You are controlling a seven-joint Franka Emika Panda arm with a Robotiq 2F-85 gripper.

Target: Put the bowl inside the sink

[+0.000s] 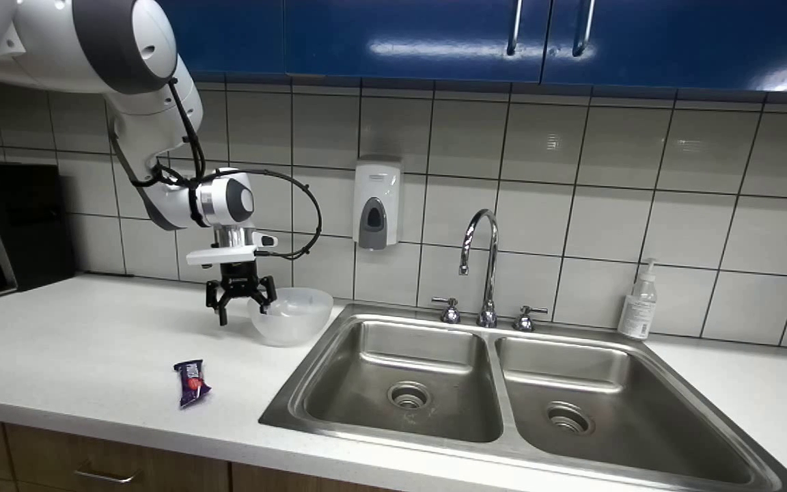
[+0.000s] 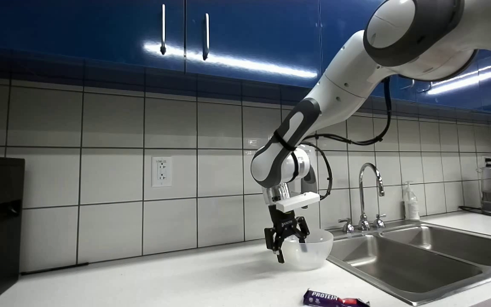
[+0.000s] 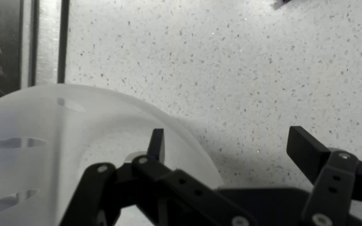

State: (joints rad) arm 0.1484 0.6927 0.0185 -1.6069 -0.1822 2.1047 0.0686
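Booth: Where's the bowl (image 1: 298,322)?

Me: Upright on the counter (image 1: 93,342), right beside the sink (image 1: 505,403)! It's translucent, whitish, and in the wrist view the speckled surface shows through its base. One of my fingers (image 3: 158,144) stands over its hollow, the other outside above the counter, so the rim runs between the two.

Booth: And the sink itself?

Me: Stainless steel, two basins (image 1: 366,383), a round drain (image 1: 408,395) in each, chrome faucet (image 1: 491,273) arching at the back between two handles (image 1: 450,314). In the wrist view the steel edge shows just past the bowl.

Booth: Give us the ground!

Me: A purple wrapper (image 2: 335,300) reading PROTEIN lies nearer the counter's front edge than the bowl. White tiles (image 1: 537,219) behind, a soap dispenser (image 1: 377,191) fixed to them. Pump bottle (image 1: 638,313) at the sink's back corner, blue cabinets (image 1: 421,34) overhead, and in both exterior views a black coffee machine (image 1: 35,225), well apart from the sink.

Booth: And your pose?

Me: My arm (image 2: 339,96) slants in from high up, bends at the wrist, and my gripper (image 1: 243,315) points down at the bowl's edge. Fingers spread wide, a broad gap between them! Does either tip touch plastic? That I can't tell from here.
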